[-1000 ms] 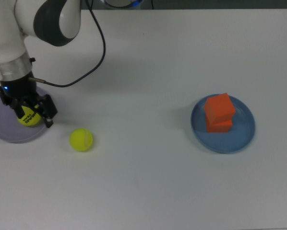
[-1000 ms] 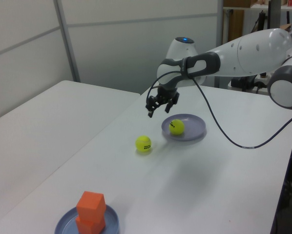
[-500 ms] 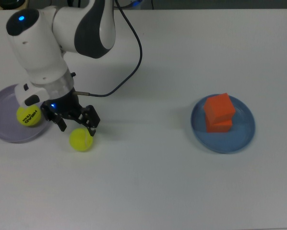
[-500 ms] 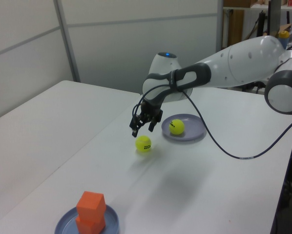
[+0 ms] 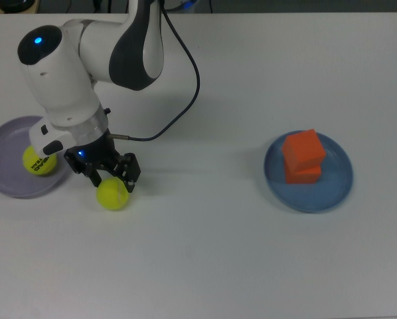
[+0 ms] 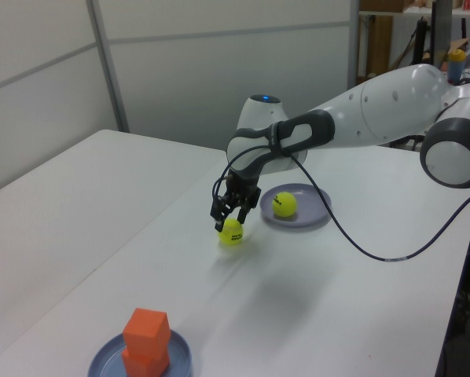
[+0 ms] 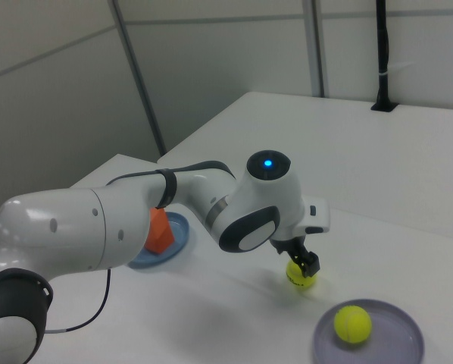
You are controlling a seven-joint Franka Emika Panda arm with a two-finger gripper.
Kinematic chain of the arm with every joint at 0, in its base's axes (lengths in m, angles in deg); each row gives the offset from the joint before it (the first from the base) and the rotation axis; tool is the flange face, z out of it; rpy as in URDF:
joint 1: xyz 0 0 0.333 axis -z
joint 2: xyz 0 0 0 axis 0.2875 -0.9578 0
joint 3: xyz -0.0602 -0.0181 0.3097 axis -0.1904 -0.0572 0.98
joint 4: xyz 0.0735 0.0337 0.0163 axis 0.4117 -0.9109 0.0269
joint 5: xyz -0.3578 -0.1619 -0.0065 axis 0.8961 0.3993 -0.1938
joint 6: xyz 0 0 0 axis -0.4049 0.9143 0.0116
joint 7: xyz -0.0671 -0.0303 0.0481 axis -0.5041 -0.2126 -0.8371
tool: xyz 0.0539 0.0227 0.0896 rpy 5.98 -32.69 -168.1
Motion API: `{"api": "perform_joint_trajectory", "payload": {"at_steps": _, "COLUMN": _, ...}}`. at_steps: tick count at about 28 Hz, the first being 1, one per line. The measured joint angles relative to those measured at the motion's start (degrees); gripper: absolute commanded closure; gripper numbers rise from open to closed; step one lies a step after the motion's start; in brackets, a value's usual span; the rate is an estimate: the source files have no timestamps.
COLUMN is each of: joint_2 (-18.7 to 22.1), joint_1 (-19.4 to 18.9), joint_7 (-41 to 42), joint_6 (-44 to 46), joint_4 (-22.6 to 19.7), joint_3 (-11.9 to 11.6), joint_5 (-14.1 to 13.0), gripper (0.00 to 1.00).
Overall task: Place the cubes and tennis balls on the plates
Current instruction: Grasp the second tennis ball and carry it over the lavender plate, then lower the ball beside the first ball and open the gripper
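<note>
The loose tennis ball (image 5: pixel 112 195) sits on the white table (image 5: pixel 205 252) in the top view, just off the lavender plate (image 5: pixel 0 143) toward the top view's right, and the gripper (image 5: pixel 110 174) hangs right over it with its fingers spread apart, nothing clamped. A ball has no long axis and points nowhere, so any approach angle serves, but it rolls: if one finger touches first, the ball may well scoot away across the table. The lettered tennis ball (image 5: pixel 39 161) lies on the lavender plate, and the two orange cubes (image 5: pixel 303 156) are stacked on the blue plate (image 5: pixel 338 187). Over to the left view: the gripper (image 6: pixel 227 214) straddles the top of the loose ball (image 6: pixel 232 232), fingers released, the plate just beyond. In the right view the gripper (image 7: pixel 305 265) is just above the ball (image 7: pixel 301 276); a drop short of the rim looks the other risk.
</note>
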Motion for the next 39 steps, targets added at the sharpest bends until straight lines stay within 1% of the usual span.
{"api": "perform_joint_trajectory", "payload": {"at_steps": 4, "joint_2": -1.46, "joint_1": -0.03, "joint_7": 0.0, "joint_6": -0.54, "joint_4": 0.0, "joint_3": 0.01, "joint_5": 0.0, "gripper": 0.26}}
{"api": "perform_joint_trajectory", "payload": {"at_steps": 5, "joint_2": -1.86, "joint_1": -0.04, "joint_7": 0.0, "joint_6": -1.02, "joint_4": 0.0, "joint_3": 0.02, "joint_5": 0.0, "gripper": 0.27}}
{"api": "perform_joint_trajectory", "payload": {"at_steps": 6, "joint_2": -2.31, "joint_1": -0.06, "joint_7": 0.0, "joint_6": -1.56, "joint_4": 0.03, "joint_3": 0.02, "joint_5": 0.0, "gripper": 0.3}}
{"api": "perform_joint_trajectory", "payload": {"at_steps": 10, "joint_2": -3.12, "joint_1": -0.08, "joint_7": 0.0, "joint_6": -2.27, "joint_4": 0.09, "joint_3": 0.03, "joint_5": 0.0, "gripper": 0.48}}
{"api": "perform_joint_trajectory", "payload": {"at_steps": 11, "joint_2": -3.11, "joint_1": -0.08, "joint_7": 0.0, "joint_6": -2.32, "joint_4": 0.16, "joint_3": 0.03, "joint_5": 0.0, "gripper": 0.6}}
{"api": "perform_joint_trajectory", "payload": {"at_steps": 12, "joint_2": -3.1, "joint_1": -0.08, "joint_7": 0.0, "joint_6": -2.32, "joint_4": 0.24, "joint_3": 0.03, "joint_5": 0.0, "gripper": 0.65}}
{"api": "perform_joint_trajectory", "payload": {"at_steps": 14, "joint_2": -3.1, "joint_1": -0.08, "joint_7": 0.0, "joint_6": -2.32, "joint_4": 0.24, "joint_3": 0.03, "joint_5": 0.0, "gripper": 0.71}}
{"api": "perform_joint_trajectory", "payload": {"at_steps": 16, "joint_2": -3.09, "joint_1": -0.07, "joint_7": 0.0, "joint_6": -2.35, "joint_4": 0.3, "joint_3": -0.02, "joint_5": 0.0, "gripper": 0.72}}
{"api": "perform_joint_trajectory", "payload": {"at_steps": 19, "joint_2": -2.77, "joint_1": -0.04, "joint_7": 0.0, "joint_6": -2.72, "joint_4": 0.59, "joint_3": -0.23, "joint_5": 0.0, "gripper": 0.72}}
{"api": "perform_joint_trajectory", "payload": {"at_steps": 23, "joint_2": -0.89, "joint_1": 0.18, "joint_7": -0.05, "joint_6": -2.86, "joint_4": 1.54, "joint_3": -1.14, "joint_5": 0.0, "gripper": 0.72}}
{"api": "perform_joint_trajectory", "payload": {"at_steps": 26, "joint_2": 0.78, "joint_1": 0.15, "joint_7": -0.21, "joint_6": -2.86, "joint_4": 1.65, "joint_3": -3.42, "joint_5": 0.0, "gripper": 0.73}}
{"api": "perform_joint_trajectory", "payload": {"at_steps": 27, "joint_2": 1.4, "joint_1": 0.21, "joint_7": -0.22, "joint_6": -2.85, "joint_4": 1.64, "joint_3": -4.88, "joint_5": -0.03, "gripper": 0.73}}
{"api": "perform_joint_trajectory", "payload": {"at_steps": 32, "joint_2": 2.02, "joint_1": 1.93, "joint_7": -0.19, "joint_6": -2.83, "joint_4": 1.47, "joint_3": -9.39, "joint_5": -0.86, "gripper": 0.73}}
{"api": "perform_joint_trajectory", "payload": {"at_steps": 37, "joint_2": 1.9, "joint_1": 3.76, "joint_7": -0.12, "joint_6": -2.52, "joint_4": 0.65, "joint_3": -12.36, "joint_5": -0.89, "gripper": 0.73}}
{"api": "perform_joint_trajectory", "payload": {"at_steps": 39, "joint_2": 1.86, "joint_1": 3.98, "joint_7": -0.05, "joint_6": -2.28, "joint_4": 0.09, "joint_3": -13.14, "joint_5": -0.89, "gripper": 0.73}}
